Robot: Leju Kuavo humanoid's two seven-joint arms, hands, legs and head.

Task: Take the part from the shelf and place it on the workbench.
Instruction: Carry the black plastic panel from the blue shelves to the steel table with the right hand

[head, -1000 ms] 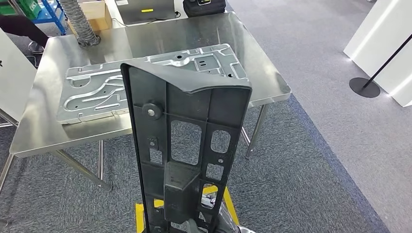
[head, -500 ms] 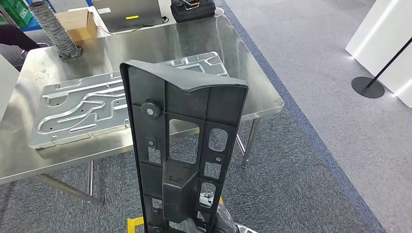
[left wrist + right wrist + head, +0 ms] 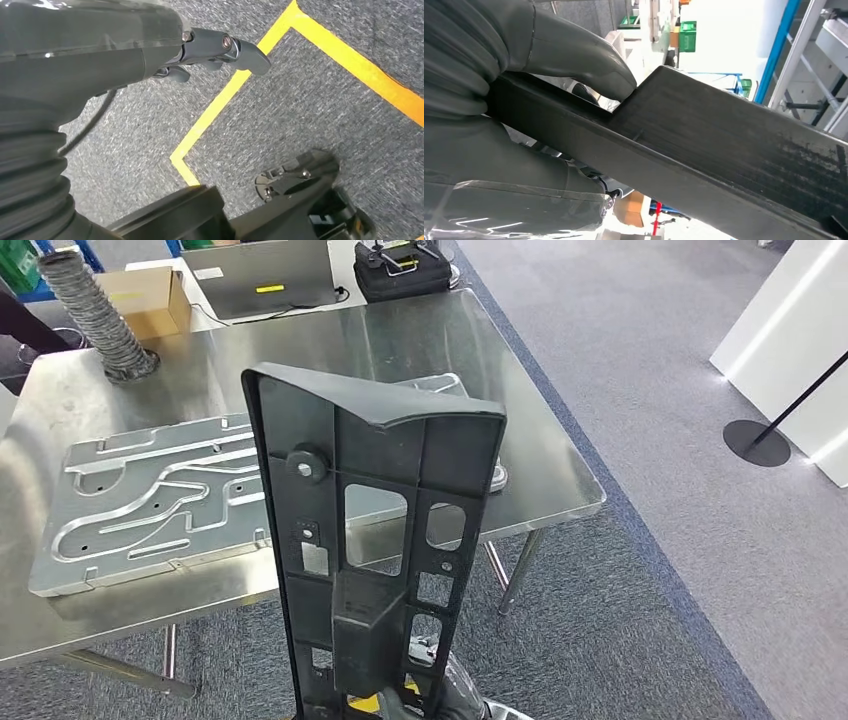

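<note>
Standing upright in front of the robot, the black part (image 3: 375, 540) has its long axis running bottom to top in the head view, flared end uppermost and ribbed, cut-out face toward the camera. Its lower end drops out of the picture. In the right wrist view the right hand (image 3: 524, 115) grasps the part, thumb (image 3: 579, 55) pressed on its edge. The left hand (image 3: 220, 50) hangs over grey carpet and a yellow floor line (image 3: 225, 100), holding nothing; its fingers are open, though the angle is poor. Beyond the part lies the steel workbench (image 3: 540, 470). A stamped metal plate (image 3: 160, 500) covers its left and middle, leaving bare steel along the right edge and near corner. A hose (image 3: 95, 310), box (image 3: 150, 295), laptop (image 3: 260, 275) and black case (image 3: 400, 265) sit along the far side.
</note>
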